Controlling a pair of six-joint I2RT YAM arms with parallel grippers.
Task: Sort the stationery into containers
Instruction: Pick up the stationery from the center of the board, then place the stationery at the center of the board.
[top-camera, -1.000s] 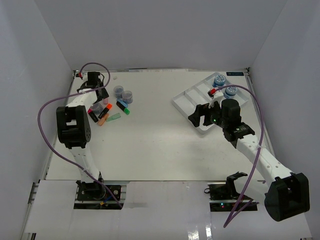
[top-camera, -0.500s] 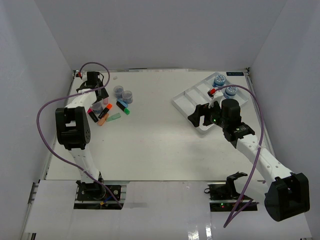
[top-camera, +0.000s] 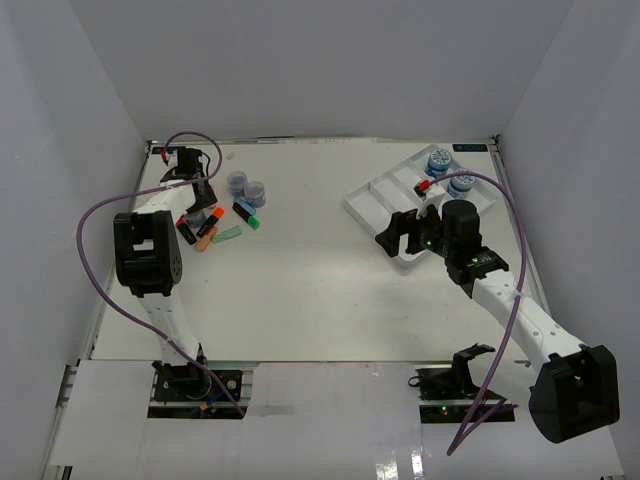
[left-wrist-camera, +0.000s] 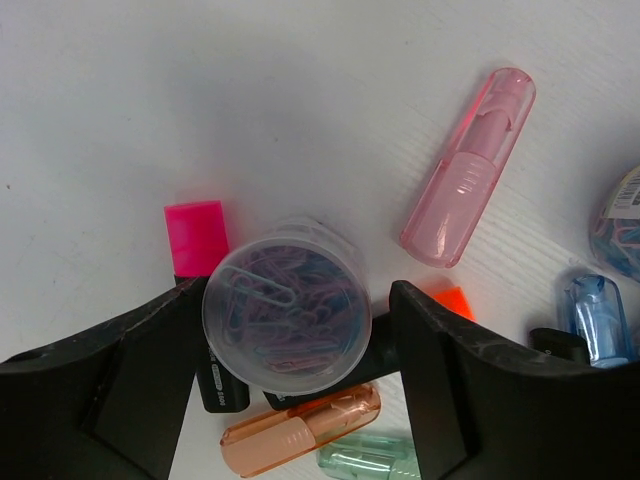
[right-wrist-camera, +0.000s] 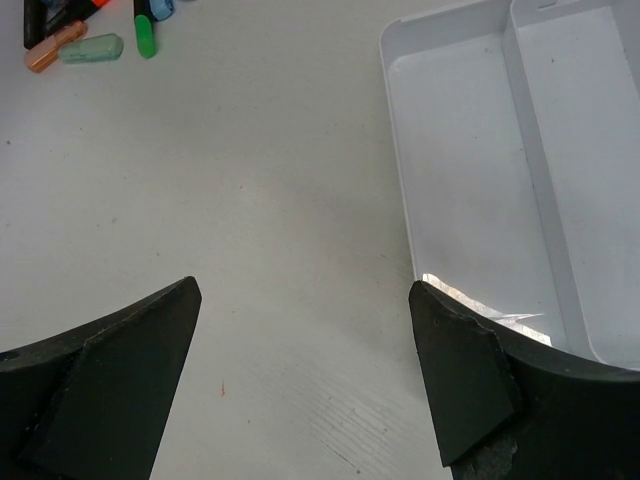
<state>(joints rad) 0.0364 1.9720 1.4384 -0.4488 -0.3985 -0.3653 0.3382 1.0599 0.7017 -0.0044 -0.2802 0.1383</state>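
Note:
My left gripper (left-wrist-camera: 296, 335) is open over the marker pile at the far left, also seen from above (top-camera: 203, 192). A clear jar (left-wrist-camera: 287, 308) of paper clips sits between its jaws. The left finger touches the jar and a narrow gap shows at the right finger. Under and around the jar lie a pink marker (left-wrist-camera: 197, 235), a clear-pink one (left-wrist-camera: 468, 168), an orange one (left-wrist-camera: 300, 430), a green one (left-wrist-camera: 370, 462) and a blue one (left-wrist-camera: 598, 315). My right gripper (right-wrist-camera: 305, 290) is open and empty beside the near-left corner of the white tray (right-wrist-camera: 400, 150).
Two more jars (top-camera: 238, 180) (top-camera: 257, 190) stand on the table right of the pile. In the tray (top-camera: 375, 200), two jars (top-camera: 438, 160) (top-camera: 461, 183) lie at the far end. White walls enclose the table.
My left gripper has moved slightly down over the marker pile and around the jar. The right arm has barely moved.

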